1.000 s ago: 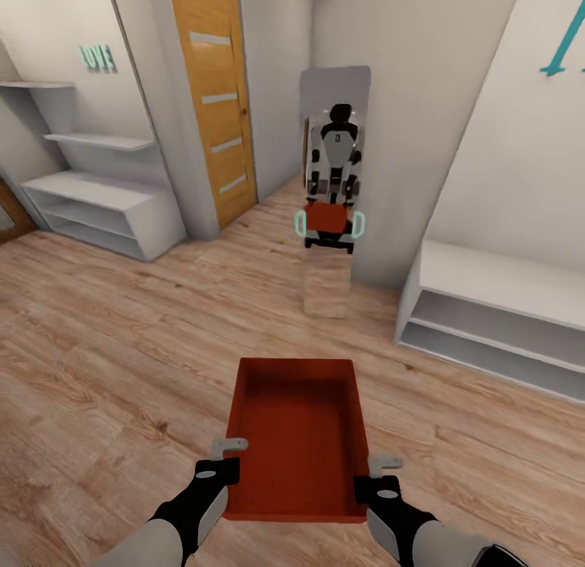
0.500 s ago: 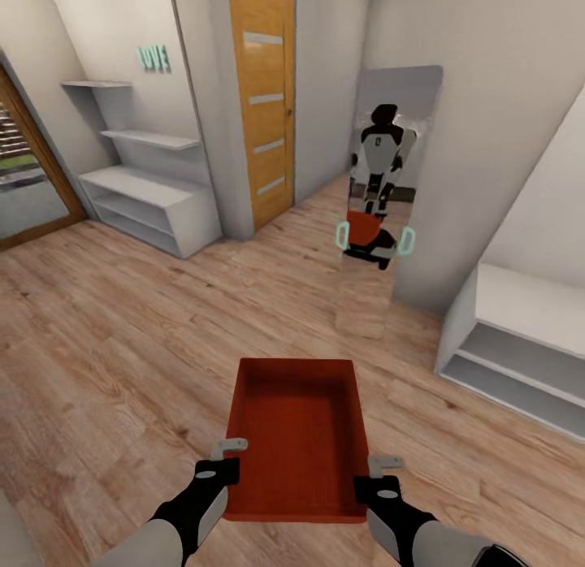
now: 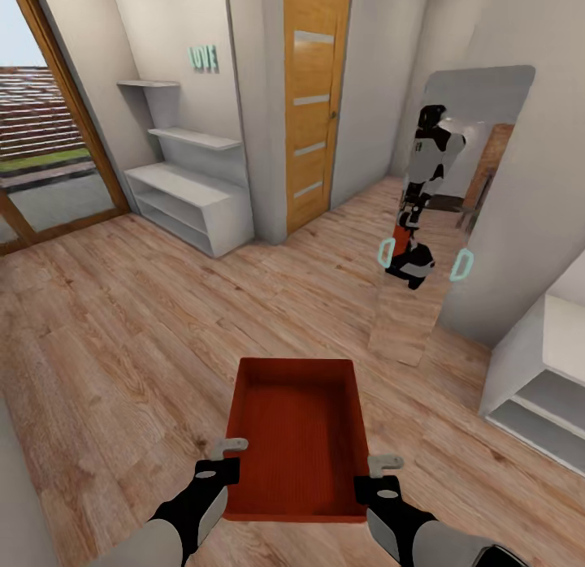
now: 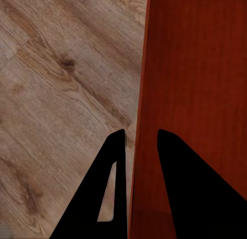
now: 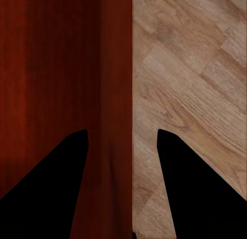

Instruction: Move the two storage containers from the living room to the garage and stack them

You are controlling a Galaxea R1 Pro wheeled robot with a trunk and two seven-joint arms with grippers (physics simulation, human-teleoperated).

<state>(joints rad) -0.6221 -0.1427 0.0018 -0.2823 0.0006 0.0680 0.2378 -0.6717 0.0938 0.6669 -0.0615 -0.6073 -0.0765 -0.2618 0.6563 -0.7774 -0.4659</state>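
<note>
We're carrying one orange-red bin (image 3: pixel 295 437) between both arms, held out front above the wood-plank floor (image 3: pixel 122 323), long axis pointing straight ahead of us, open top up, nothing inside. Left gripper (image 3: pixel 221 457) is on the bin's left long wall near our end; in the left wrist view the two dark fingers (image 4: pixel 116 187) straddle that thin wall, one outside, one inside, so we read it as pinching the wall. Right gripper (image 3: pixel 380 473) mirrors it on the right long wall; the right wrist view shows its fingers (image 5: pixel 69 187) either side of the wall too, but with a wider visible gap, so contact there looks likely without being certain. Both arms are equally near, grips roughly opposite each other, so the load is balanced across the short axis and hangs forward along the long one. Ahead: an orange wooden door (image 3: pixel 313 104), shut, about at centre; a tall mirror (image 3: pixel 455 218) on the right wall showing our own reflection; white shelves (image 3: pixel 191 189) left of the door; a glazed opening (image 3: pixel 49 153) at far left. Our judgement: this is the transit leg, no concrete floor in view yet. The second bin isn't something we can place from here. Door lies roughly straight ahead along the bin's long axis, so we'd need no left turn to line up.
</note>
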